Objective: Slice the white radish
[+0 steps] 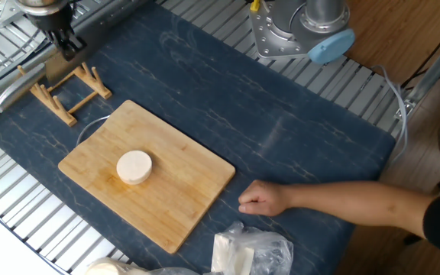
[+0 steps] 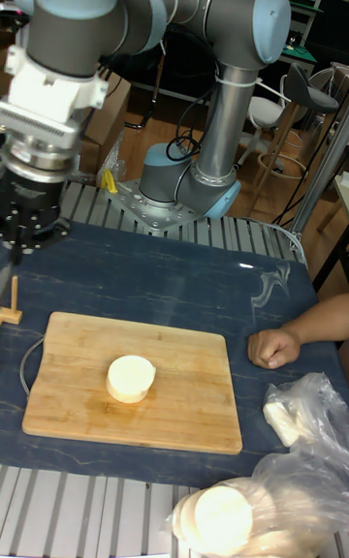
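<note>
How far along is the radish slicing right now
Done: the white radish sits whole on the cutting board. In hand: the gripper grips the knife just above the wooden rack. Left: carrying it over and every cut.

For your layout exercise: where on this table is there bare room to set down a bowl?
Bare dark blue mat lies between the bamboo cutting board and the arm's grey base. Crowded: the near edge by the person's fist and the clear plastic bags; the wooden rack corner.
</note>
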`<state>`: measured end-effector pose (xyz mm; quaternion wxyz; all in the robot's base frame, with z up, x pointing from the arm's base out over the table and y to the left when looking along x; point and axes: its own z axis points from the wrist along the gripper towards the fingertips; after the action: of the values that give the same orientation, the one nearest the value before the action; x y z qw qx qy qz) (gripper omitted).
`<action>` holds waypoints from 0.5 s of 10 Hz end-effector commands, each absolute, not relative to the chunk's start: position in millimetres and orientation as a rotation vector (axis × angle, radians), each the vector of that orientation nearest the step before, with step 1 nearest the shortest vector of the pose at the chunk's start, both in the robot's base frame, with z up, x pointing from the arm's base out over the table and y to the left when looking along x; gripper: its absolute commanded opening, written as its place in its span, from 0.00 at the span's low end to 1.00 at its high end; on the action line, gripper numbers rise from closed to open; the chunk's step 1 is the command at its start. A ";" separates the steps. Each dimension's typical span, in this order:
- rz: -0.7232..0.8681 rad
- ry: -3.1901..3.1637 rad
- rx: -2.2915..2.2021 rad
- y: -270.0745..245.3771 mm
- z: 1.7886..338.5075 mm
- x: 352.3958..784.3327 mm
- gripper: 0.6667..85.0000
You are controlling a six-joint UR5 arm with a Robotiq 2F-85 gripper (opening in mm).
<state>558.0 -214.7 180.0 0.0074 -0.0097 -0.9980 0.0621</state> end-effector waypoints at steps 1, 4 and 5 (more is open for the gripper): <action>0.041 -3.167 -0.107 -157.0 190.1 572.4 0.00; 0.033 -3.181 -0.190 -131.2 182.5 575.1 0.00; 0.090 -3.183 -0.162 -140.3 182.9 575.1 0.00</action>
<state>571.4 -152.8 182.5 -0.0144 -0.0413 -0.9987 0.0268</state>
